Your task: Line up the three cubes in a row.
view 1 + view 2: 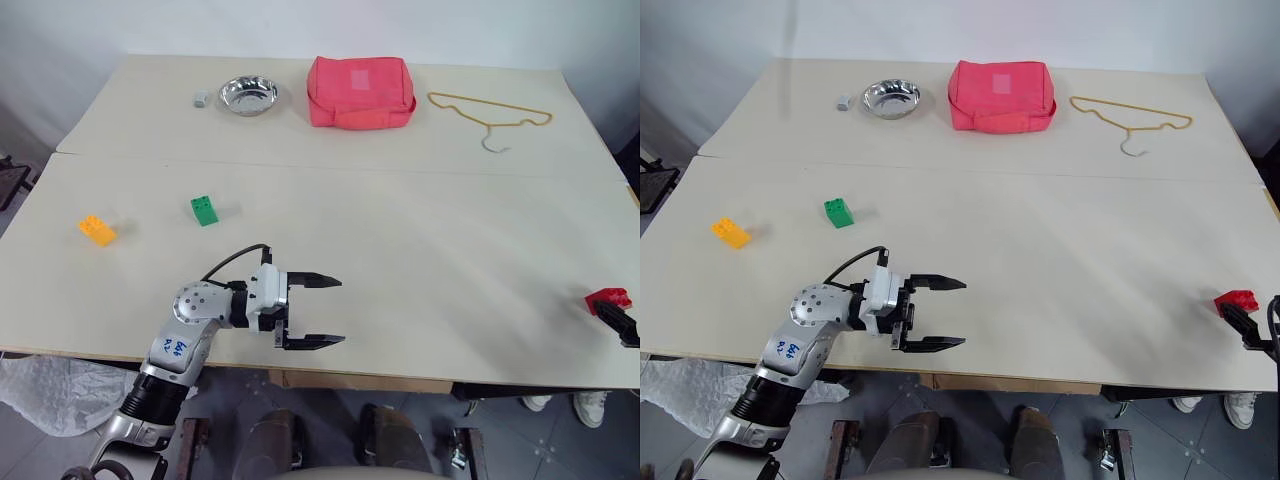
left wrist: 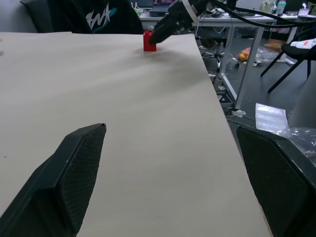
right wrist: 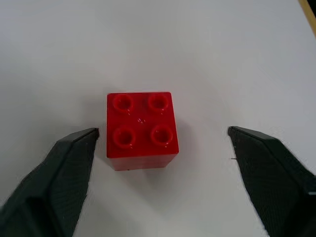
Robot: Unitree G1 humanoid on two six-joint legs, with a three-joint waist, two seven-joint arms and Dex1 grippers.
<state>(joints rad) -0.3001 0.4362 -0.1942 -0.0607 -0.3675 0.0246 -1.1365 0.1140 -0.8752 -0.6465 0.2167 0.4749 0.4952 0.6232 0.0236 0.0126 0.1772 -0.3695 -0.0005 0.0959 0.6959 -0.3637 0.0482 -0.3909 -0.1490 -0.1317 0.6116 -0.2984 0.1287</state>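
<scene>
the worktop (image 1: 400, 230) is pale and wide. at its near right edge sits the red brick (image 1: 607, 298), with the right pincer (image 3: 160, 136) right at it; the head views show just a dark finger against the brick, while the right wrist view looks down on its four studs and shows the two fingers standing apart on either side, a gap between each and the brick, nothing clamped. the left pincer (image 1: 312, 311) hangs near the front edge, left of centre, pointing right, jaws spread wide and empty; its wrist view looks across the bare worktop to the red brick at the far end. the green brick (image 1: 204, 210) and the yellow brick (image 1: 97, 230) lie well apart from the red one on the left side, near each other. at the back sit a small grey block (image 1: 201, 98), a metal bowl (image 1: 249, 96), a red pouch (image 1: 361, 92) and a wire hanger (image 1: 490, 113).
</scene>
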